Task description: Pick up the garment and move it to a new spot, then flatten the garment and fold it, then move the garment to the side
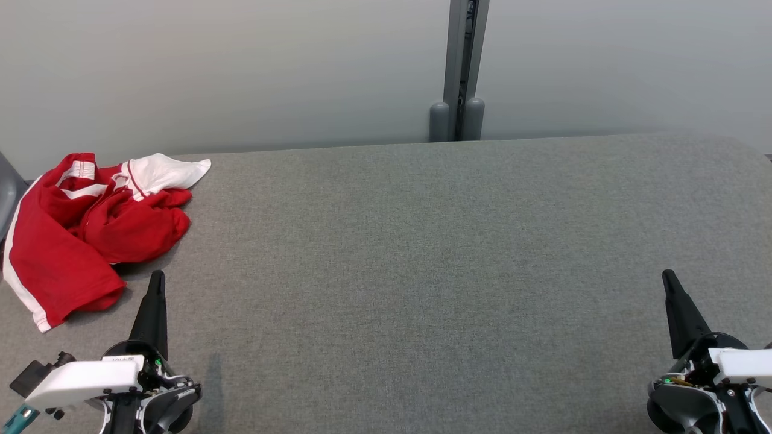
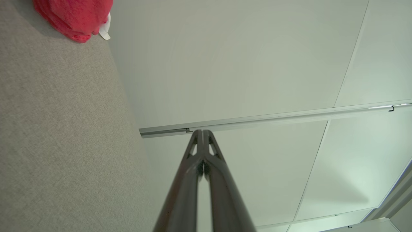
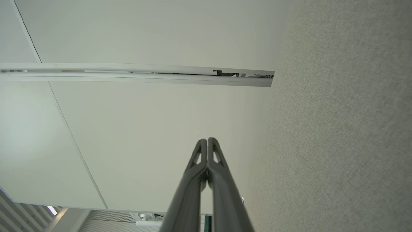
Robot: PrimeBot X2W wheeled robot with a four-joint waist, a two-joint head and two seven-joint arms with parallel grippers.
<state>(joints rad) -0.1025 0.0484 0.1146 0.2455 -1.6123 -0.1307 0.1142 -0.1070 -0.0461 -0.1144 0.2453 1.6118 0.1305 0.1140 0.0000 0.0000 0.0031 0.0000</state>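
Note:
A red garment [image 1: 90, 235] with white trim lies crumpled at the far left of the grey table [image 1: 422, 253], reaching its left edge. My left gripper [image 1: 158, 276] sits at the lower left, shut and empty, its tips just below and right of the cloth without touching it. The left wrist view shows those tips [image 2: 202, 131] pressed together, with a red corner of the garment [image 2: 74, 17] at the upper left. At the lower right my right gripper [image 1: 667, 275] rests shut and empty, far from the cloth; its closed tips [image 3: 207, 139] point toward the wall.
A pale wall panel stands along the table's far edge, with a grey metal post [image 1: 461, 72] behind the middle. The grey fabric surface stretches wide between the two grippers. A grey chair edge [image 1: 7, 193] shows beyond the table's left side.

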